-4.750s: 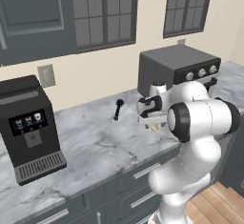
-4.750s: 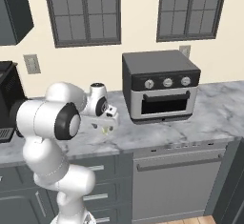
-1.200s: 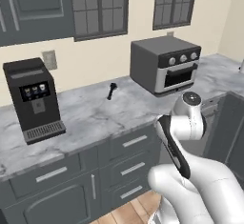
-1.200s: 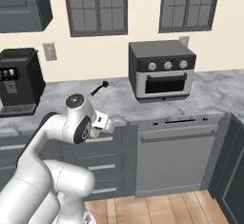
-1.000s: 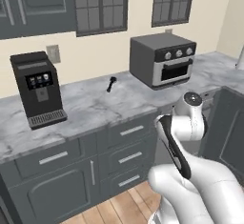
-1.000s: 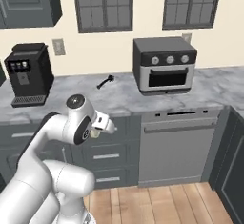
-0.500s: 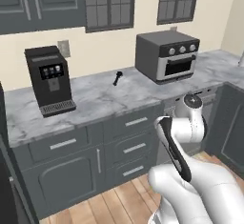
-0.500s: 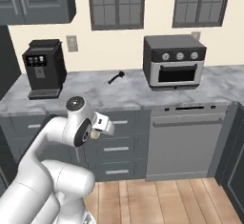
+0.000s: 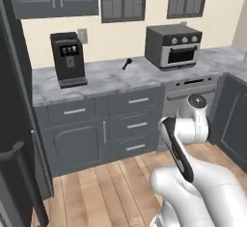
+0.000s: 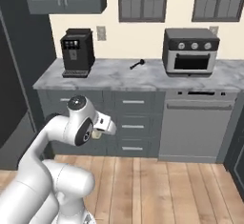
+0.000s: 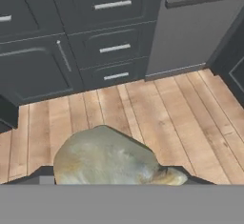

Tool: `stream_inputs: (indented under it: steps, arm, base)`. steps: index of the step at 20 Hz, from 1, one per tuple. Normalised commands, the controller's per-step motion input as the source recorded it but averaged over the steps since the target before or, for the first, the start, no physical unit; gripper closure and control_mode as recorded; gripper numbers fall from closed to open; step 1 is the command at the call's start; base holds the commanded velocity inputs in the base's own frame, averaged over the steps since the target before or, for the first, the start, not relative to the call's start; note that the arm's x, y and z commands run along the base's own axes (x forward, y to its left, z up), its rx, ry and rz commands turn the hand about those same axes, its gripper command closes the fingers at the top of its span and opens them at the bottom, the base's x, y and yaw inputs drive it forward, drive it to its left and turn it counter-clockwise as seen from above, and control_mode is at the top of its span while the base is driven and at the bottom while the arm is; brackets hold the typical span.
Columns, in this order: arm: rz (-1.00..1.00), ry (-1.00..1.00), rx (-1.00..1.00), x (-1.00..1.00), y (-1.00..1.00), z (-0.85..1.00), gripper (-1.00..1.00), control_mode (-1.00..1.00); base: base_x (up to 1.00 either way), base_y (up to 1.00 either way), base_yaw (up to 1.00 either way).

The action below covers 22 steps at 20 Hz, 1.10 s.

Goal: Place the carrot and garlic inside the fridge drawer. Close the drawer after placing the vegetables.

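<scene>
Garlic (image 11: 107,157), one bulb, gripped in end effector (image 11: 109,178).

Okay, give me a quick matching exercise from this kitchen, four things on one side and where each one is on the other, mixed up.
Things:
1. coffee machine
2. toaster oven
3. garlic
4. dishwasher

Places:
A. between the gripper's fingers, above the wooden floor
B. built in under the counter, below the toaster oven
C. left end of the counter, by the wall outlet
D. on the counter, further right, beneath the window

Pairs: 1-C, 2-D, 3-A, 4-B
</scene>
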Motion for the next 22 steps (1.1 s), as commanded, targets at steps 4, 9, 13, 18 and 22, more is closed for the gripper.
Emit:
stream_inputs:
  steps: [4, 9, 13, 18, 22]
  arm:
    - [0.0, 0.0, 0.0, 0.0, 0.0, 0.0, 1.0, 1.0]
    - [0.0, 0.0, 0.0, 0.0, 0.0, 0.0, 1.0, 1.0]
    - [0.0, 0.0, 0.0, 0.0, 0.0, 0.0, 1.0, 1.0]
    - [0.0, 0.0, 0.0, 0.0, 0.0, 0.0, 1.0, 1.0]
    - [0.0, 0.0, 0.0, 0.0, 0.0, 0.0, 1.0, 1.0]
  base:
    - [-0.71, 0.14, 0.52]
    - [-0.21, 0.33, 0.63]
    - [0.0, 0.25, 0.63]
    - [-0.03, 0.23, 0.47]
    - [0.0, 0.35, 0.48]
